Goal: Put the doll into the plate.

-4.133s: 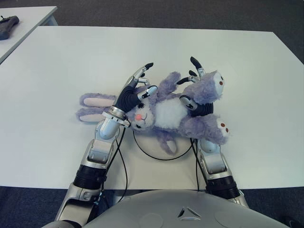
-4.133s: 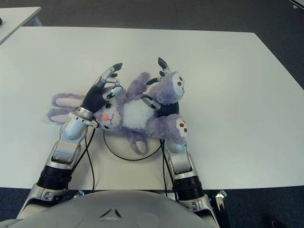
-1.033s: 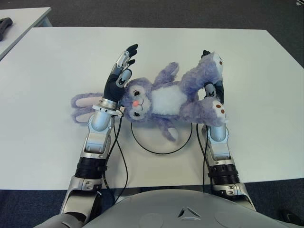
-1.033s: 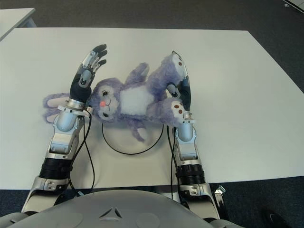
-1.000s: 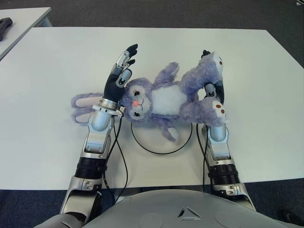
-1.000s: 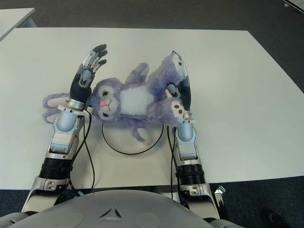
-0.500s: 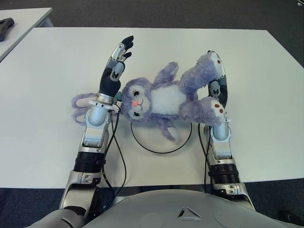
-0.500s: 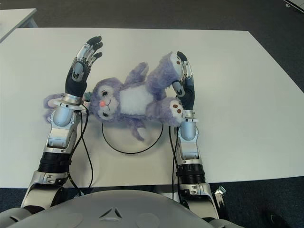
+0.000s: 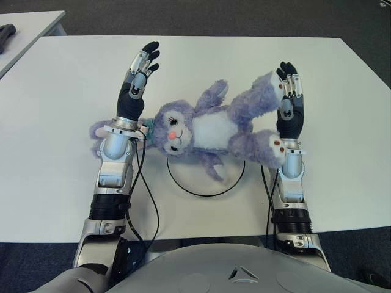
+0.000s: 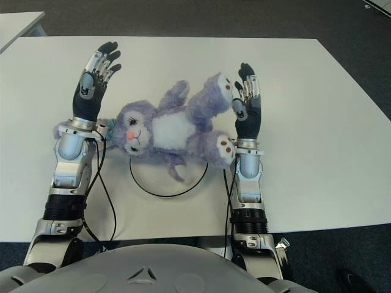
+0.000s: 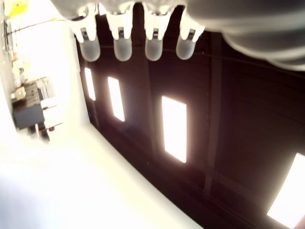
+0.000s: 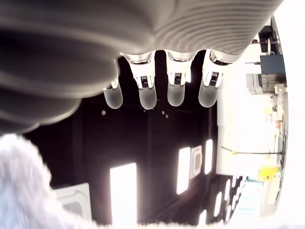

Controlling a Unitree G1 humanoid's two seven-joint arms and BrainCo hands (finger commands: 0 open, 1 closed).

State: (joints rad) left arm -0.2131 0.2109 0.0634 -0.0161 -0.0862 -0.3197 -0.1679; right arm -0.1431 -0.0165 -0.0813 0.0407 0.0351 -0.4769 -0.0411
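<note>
The doll [image 9: 204,131], a purple plush rabbit with a white belly and a pink nose, lies on its back on the white table [image 9: 342,122], in the middle part between the far edge and the near edge. Its head points to the left edge of the table, its long ears [image 9: 101,129] reach further to that side, and its legs [image 9: 259,122] point to the right edge. The lower part of the body and one arm lie over the far side of the plate [image 9: 208,182], which shows as a flat white disc with a thin dark rim, closer to the near edge than the doll. Most of the doll is outside this rim.

The left hand [image 9: 135,76] is raised just beside the doll's head, on the side of the left edge, above the ears. Its fingers [image 9: 149,52] are stretched out straight toward the far edge and they hold nothing. The right hand [image 9: 288,101] is raised beside the doll's feet, on the side of the right edge. Its fingers [image 9: 287,72] are also straight and spread, with nothing in them; the purple fur is just beside its palm. Both wrist views show four straight fingertips with nothing between them.

At the far left corner a second white table [image 9: 33,21] carries a dark object [image 9: 7,30].
</note>
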